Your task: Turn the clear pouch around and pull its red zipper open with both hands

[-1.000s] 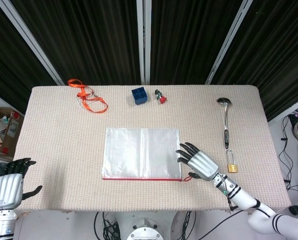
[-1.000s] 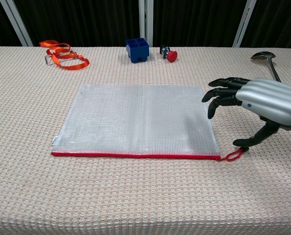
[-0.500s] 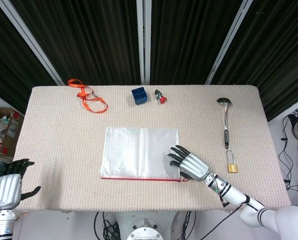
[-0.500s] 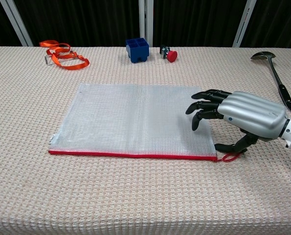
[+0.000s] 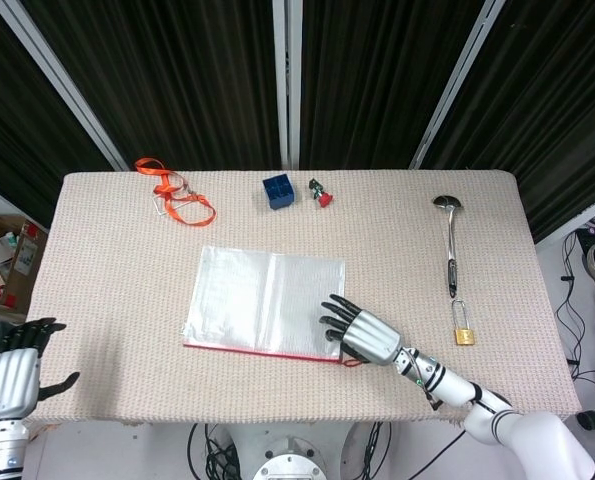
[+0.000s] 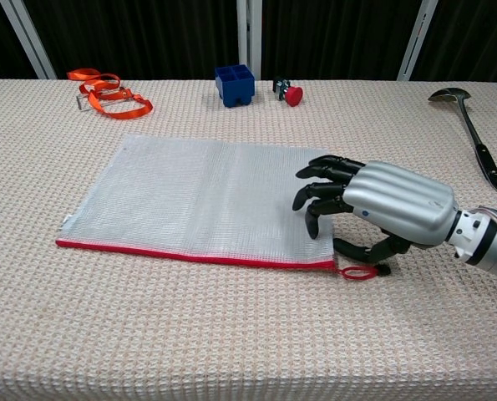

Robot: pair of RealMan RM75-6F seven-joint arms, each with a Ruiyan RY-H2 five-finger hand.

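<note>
The clear pouch (image 5: 262, 303) (image 6: 190, 196) lies flat mid-table, slightly skewed. Its red zipper (image 5: 257, 350) (image 6: 190, 253) runs along the near edge. The red pull loop (image 6: 358, 272) (image 5: 350, 362) sticks out at the right end. My right hand (image 5: 362, 333) (image 6: 382, 205) is palm down with its fingertips (image 6: 311, 196) pressing on the pouch's near right corner. Its thumb lies just beside the pull loop, and I see nothing pinched. My left hand (image 5: 12, 370) hovers off the table's near left corner with fingers apart and empty. Only the head view shows it.
Along the far edge lie an orange lanyard (image 5: 174, 200) (image 6: 106, 93), a blue block (image 5: 278, 190) (image 6: 235, 83) and a small red-capped part (image 5: 322, 193) (image 6: 289, 90). A ladle (image 5: 450, 245) (image 6: 469, 125) and a brass padlock (image 5: 463, 331) lie at the right.
My right hand moved left onto the pouch and slid it leftward, skewing it a little. The pull loop went along. My left hand barely moved.
</note>
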